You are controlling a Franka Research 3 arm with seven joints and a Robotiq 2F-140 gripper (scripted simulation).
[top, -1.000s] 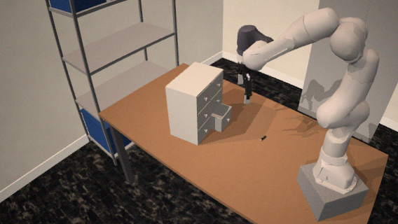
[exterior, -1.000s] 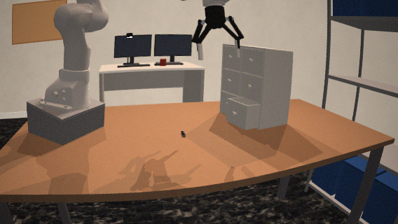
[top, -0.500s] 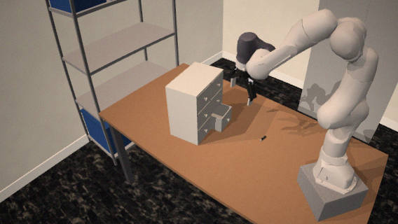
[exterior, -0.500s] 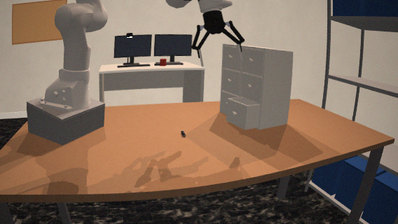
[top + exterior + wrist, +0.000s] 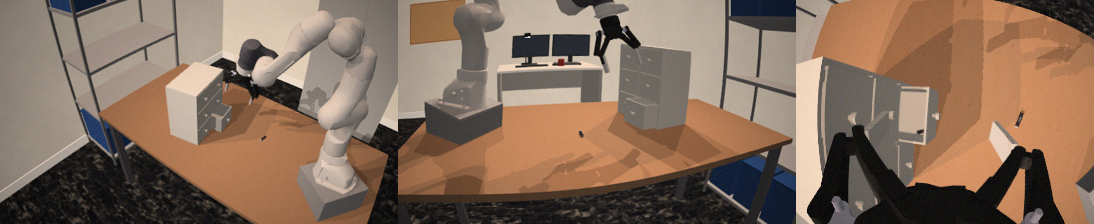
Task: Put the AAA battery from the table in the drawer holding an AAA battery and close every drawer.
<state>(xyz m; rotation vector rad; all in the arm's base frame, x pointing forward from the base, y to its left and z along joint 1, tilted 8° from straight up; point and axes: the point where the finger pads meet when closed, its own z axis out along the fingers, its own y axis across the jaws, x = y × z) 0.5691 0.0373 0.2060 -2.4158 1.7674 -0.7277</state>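
The small white chest (image 5: 196, 101) stands on the brown table, with two columns of drawers. One bottom-row drawer (image 5: 221, 117) is pulled partly out; I cannot see what it holds. The other drawers are pushed in. The AAA battery (image 5: 263, 138), small and dark, lies on the table in front of the chest, apart from it. My gripper (image 5: 238, 92) is open and empty, in the air beside the chest's upper front, above the open drawer. In the exterior view the gripper (image 5: 622, 61) hangs by the chest (image 5: 654, 87), far above the battery (image 5: 581, 134). The wrist view shows the open drawer (image 5: 916, 115) and the battery (image 5: 1020, 117).
A metal shelf rack (image 5: 112, 59) stands behind the table's far end. The robot's base (image 5: 331, 192) sits on a grey block at the table's other end. A desk with two monitors (image 5: 550, 45) stands by the wall, away from the table.
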